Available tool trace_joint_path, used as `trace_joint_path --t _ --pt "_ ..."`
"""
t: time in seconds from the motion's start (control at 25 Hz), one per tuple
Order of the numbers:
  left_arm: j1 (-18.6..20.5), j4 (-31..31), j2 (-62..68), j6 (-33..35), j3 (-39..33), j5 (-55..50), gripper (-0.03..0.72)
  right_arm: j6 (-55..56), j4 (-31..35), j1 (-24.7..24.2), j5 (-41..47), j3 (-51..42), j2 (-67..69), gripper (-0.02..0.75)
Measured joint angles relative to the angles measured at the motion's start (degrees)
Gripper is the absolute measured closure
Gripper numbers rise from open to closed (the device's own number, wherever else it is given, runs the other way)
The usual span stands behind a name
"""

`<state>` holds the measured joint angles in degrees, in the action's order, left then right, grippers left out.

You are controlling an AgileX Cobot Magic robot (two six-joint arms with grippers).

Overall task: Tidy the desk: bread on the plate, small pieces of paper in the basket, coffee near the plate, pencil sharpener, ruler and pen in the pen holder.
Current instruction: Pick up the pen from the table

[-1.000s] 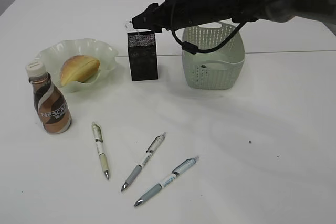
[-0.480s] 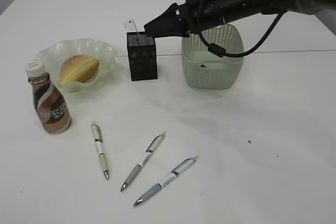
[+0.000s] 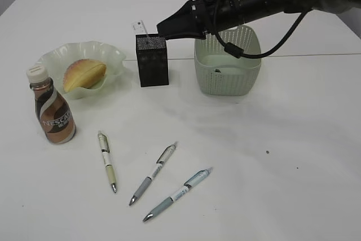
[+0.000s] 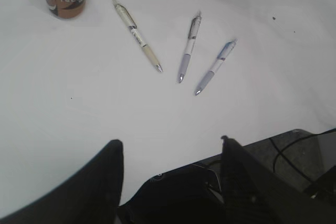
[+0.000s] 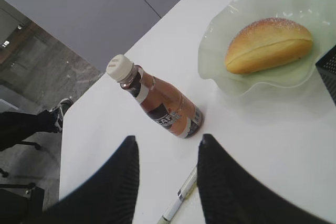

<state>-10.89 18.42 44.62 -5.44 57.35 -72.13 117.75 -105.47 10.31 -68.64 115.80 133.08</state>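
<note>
The bread [image 3: 84,74] lies on the plate [image 3: 51,59], and the coffee [image 3: 52,110] stands just in front of it. The ruler [image 3: 138,27] sticks up out of the pen holder [image 3: 152,63]. My right gripper [image 3: 161,28] hovers open and empty just right of the holder's top, in front of the basket [image 3: 228,77]. Three pens [image 3: 107,162] [image 3: 153,173] [image 3: 177,195] lie on the desk [image 3: 271,184]. My left gripper [image 4: 170,142] is open and empty, high above the desk's front edge. No pencil sharpener or paper pieces show.
The right wrist view looks past the gripper [image 5: 168,140] at the coffee [image 5: 157,103], the bread [image 5: 269,44], one pen [image 5: 181,198] and the desk's left edge. A small dark speck [image 3: 217,70] lies inside the basket. Dark cabling [image 4: 294,156] sits below the left gripper.
My right gripper has drawn back to the right, off the pen holder's top. The ruler stays standing in the holder. Nothing else has moved.
</note>
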Motion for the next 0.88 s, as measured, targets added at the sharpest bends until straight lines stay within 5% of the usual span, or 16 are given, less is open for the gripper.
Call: trace_joint_path --t 0.6,0.88 --pt "0.0 10.81 14.96 14.85 1.66 4.19 0.255 -8.4 0.0 -1.91 -0.04 0.0 -4.35 0.469" --pt "0.0 13.7 19.82 19.28 7.52 4.71 0.278 2.09 0.0 -4.24 -0.93 0.0 -11.95 0.47"
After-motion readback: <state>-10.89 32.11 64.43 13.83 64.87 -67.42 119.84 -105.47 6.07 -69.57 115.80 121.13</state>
